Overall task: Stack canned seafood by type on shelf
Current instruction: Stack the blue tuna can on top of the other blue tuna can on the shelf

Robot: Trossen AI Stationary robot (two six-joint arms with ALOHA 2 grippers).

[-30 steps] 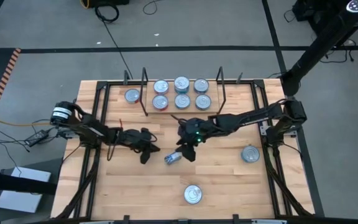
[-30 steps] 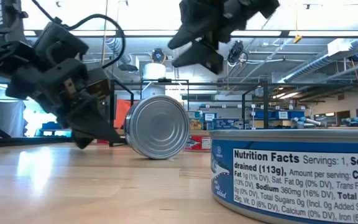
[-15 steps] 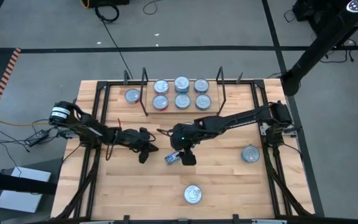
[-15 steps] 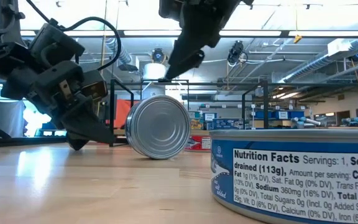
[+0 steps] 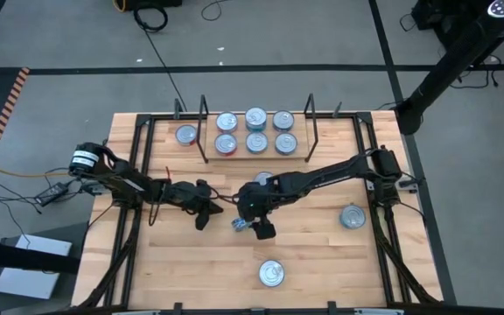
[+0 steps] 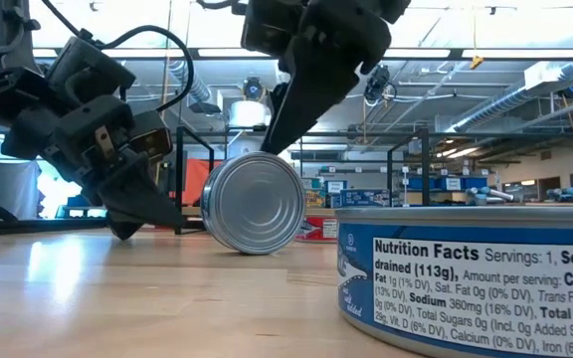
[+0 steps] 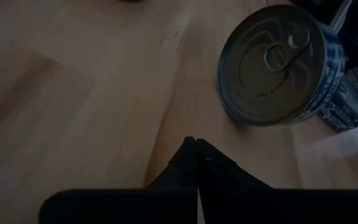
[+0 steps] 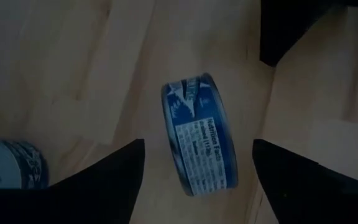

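We see the right gripper [image 8: 194, 165] spread wide above a blue tin [image 8: 199, 134] standing on edge; left gripper [image 7: 196, 149] pinched closed beside it, holding nothing.

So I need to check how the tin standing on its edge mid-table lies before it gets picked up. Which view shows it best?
The right wrist view: the tin sits on edge between the open right gripper, blue label readable. The left wrist view shows its pull-tab lid; the low view its other round face; the high view only a glimpse.
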